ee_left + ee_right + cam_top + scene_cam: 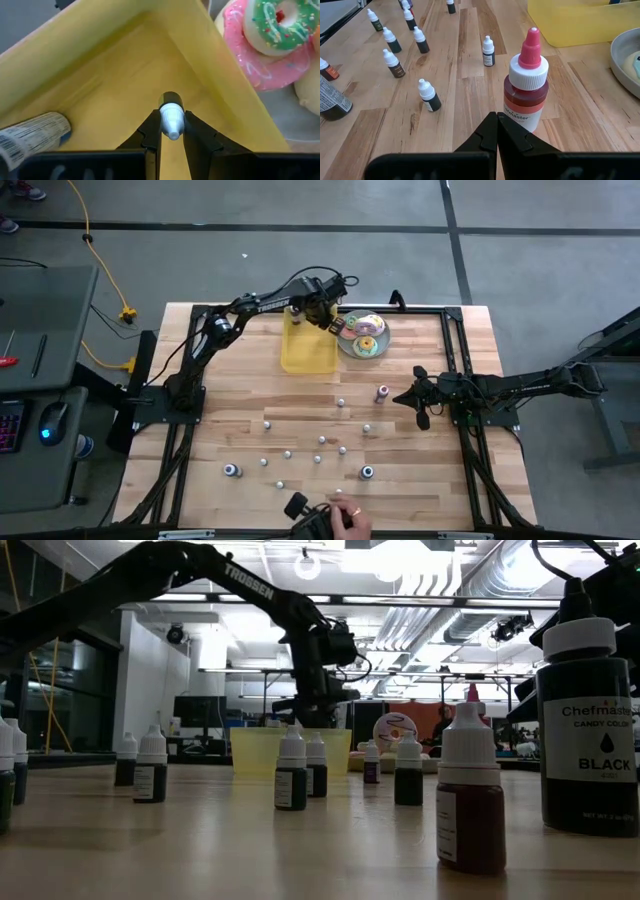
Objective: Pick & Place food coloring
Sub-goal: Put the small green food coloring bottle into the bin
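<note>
- The left gripper hangs over the yellow tray – its fingers pinch one small food coloring bottle. Another bottle lies in the tray.
- Many little bottles stand on the wooden table.
- A plate of doughnuts sits just beside the tray.
- The right gripper waits near a red bottle – fingers pressed together.

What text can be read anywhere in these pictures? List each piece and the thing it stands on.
"Chefmaster CANDY COLOR BLACK": large black bottle, low view.
"TROSSEN": left arm, low view.
"...master", partly hidden: red bottle with pink tip, just ahead of the right tool.
Too blurred to read: label of the bottle lying in the yellow tray; the small bottles' labels.
</note>
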